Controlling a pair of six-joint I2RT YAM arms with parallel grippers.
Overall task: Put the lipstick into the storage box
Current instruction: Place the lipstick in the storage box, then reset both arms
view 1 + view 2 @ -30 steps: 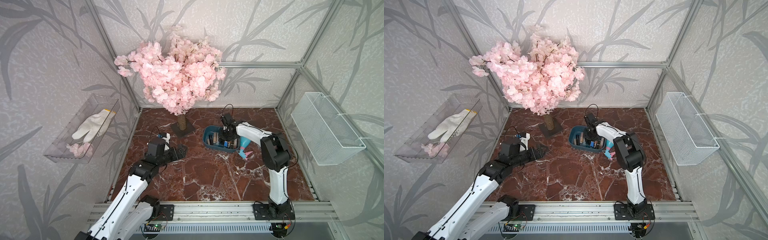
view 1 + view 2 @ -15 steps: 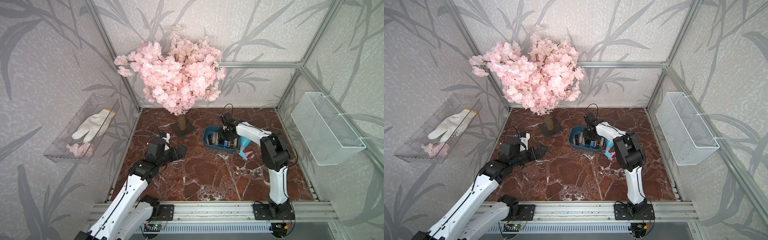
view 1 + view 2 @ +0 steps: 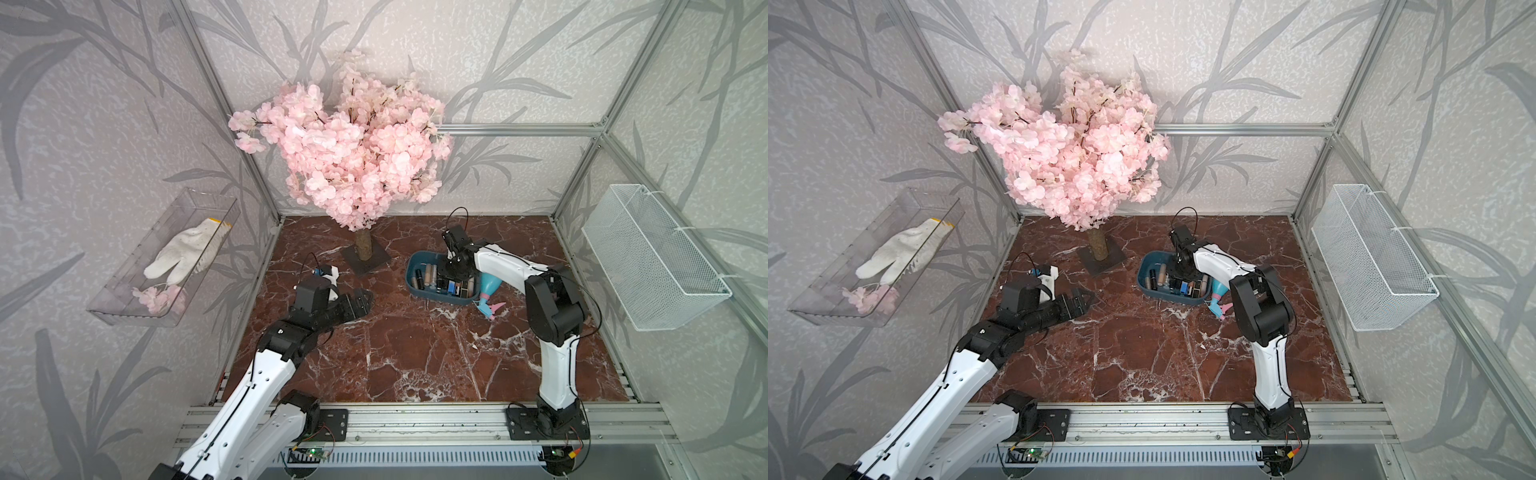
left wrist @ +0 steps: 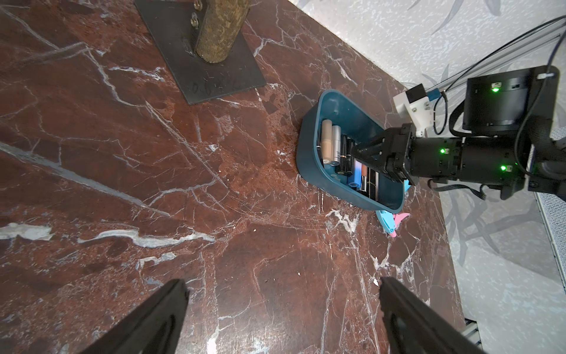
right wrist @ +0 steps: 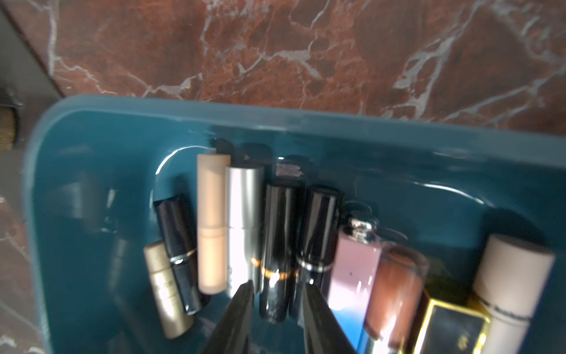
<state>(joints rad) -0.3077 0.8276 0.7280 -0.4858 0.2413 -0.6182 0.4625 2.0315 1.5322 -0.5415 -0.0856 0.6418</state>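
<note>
The storage box (image 3: pixel 440 297), a dark teal tub, sits on the marble floor right of the tree and holds several lipsticks lying side by side. My right gripper (image 5: pixel 277 285) reaches down into it (image 3: pixel 453 272). Its jaws stand slightly apart on either side of a black lipstick (image 5: pixel 277 233) with a gold band, which lies on the box floor (image 5: pixel 92 214), with a thin gap on each side. My left gripper (image 3: pixel 363 297) hovers high over bare floor well left of the box. In the left wrist view that gripper (image 4: pixel 283 285) is wide open with nothing in it.
A pink blossom tree on a dark base plate (image 3: pixel 365 257) stands behind and left of the box. A teal and pink spray bottle (image 3: pixel 488 297) lies against the box's right end. A clear tray (image 3: pixel 124 307) with a glove hangs on the left wall, a white wire basket (image 3: pixel 648 257) on the right.
No visible movement of either arm in the top views. The box and its contents stay put.
</note>
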